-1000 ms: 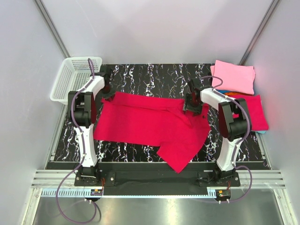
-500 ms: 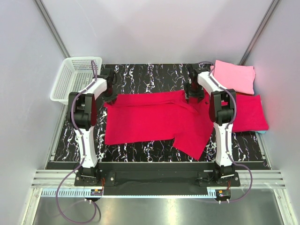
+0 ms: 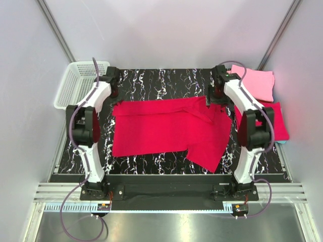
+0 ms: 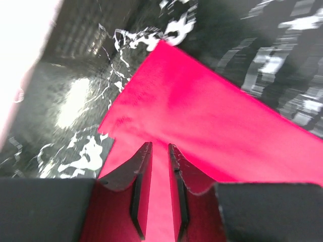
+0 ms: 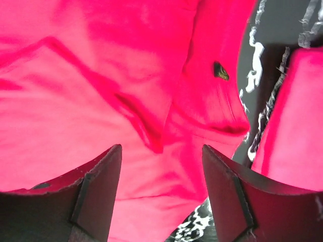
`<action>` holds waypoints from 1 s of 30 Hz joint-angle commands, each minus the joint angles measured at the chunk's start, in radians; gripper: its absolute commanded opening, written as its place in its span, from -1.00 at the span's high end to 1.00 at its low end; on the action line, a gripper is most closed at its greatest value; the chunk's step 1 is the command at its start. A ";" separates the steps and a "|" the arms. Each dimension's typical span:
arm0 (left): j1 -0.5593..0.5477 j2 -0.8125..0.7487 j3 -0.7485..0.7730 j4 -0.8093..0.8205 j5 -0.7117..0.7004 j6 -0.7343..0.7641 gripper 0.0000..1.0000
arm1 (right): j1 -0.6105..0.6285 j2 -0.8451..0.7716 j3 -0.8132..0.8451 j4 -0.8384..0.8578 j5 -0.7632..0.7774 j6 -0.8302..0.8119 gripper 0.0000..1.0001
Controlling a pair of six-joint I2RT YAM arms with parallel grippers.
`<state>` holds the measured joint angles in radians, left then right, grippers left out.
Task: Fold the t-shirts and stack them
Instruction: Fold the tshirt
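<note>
1. Left claw (image 4: 158, 146) hung at the far left corner of the spread red shirt (image 3: 161, 128). Its jaws stood a narrow slit apart with nothing pinched, and in the wrist view the cloth lay flat below and beyond the tips.
2. Right claw (image 5: 161, 151) hung over the far right part of the same shirt, jaws spread wide and released, with only rumpled cloth showing in the gap.
3. Black, white-veined table (image 3: 166, 80) carried the shirts, and both arms reached from its near edge to its far half.
4. That red shirt covered the middle of the table, its long side running left to right. The left part lay smooth. The right part was creased, with one flap pointing toward the near edge.
5. White mesh basket (image 3: 75, 83) stood at the table's far left corner, apart from the shirt.
6. Folded red shirt (image 3: 275, 118) lay at the right edge, partly hidden behind the right arm. A strip of bare table parted it from the spread one.
7. Folded pink shirt (image 3: 257, 83) lay at the far right corner, its near edge over the folded red shirt's far edge.
8. Turquoise sliver (image 3: 282, 142) peeked out at the folded red shirt's near right corner.
9. Small dark logo (image 5: 219, 70) sat on the spread shirt, beyond the right claw near the cloth's right edge.
</note>
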<state>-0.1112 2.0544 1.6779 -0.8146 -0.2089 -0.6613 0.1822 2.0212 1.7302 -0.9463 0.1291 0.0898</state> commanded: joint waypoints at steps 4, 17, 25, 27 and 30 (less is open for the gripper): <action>-0.063 -0.270 -0.154 0.034 -0.024 0.014 0.52 | 0.019 -0.259 -0.269 0.162 -0.094 0.092 -0.43; -0.208 -0.528 -0.734 0.268 0.062 -0.089 0.57 | 0.089 -0.520 -0.873 0.503 -0.241 0.269 -0.39; -0.232 -0.430 -0.774 0.293 0.026 -0.101 0.60 | 0.097 -0.446 -0.865 0.491 -0.237 0.292 -0.36; -0.245 -0.413 -0.788 0.281 0.014 -0.116 0.62 | 0.105 -0.424 -0.863 0.459 -0.214 0.306 -0.34; -0.271 -0.396 -0.799 0.238 -0.030 -0.152 0.62 | 0.128 -0.418 -0.859 0.365 -0.169 0.352 -0.26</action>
<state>-0.3580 1.6165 0.9089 -0.5652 -0.1963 -0.7635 0.2798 1.5768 0.8654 -0.5014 -0.0834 0.3840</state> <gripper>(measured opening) 0.195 0.645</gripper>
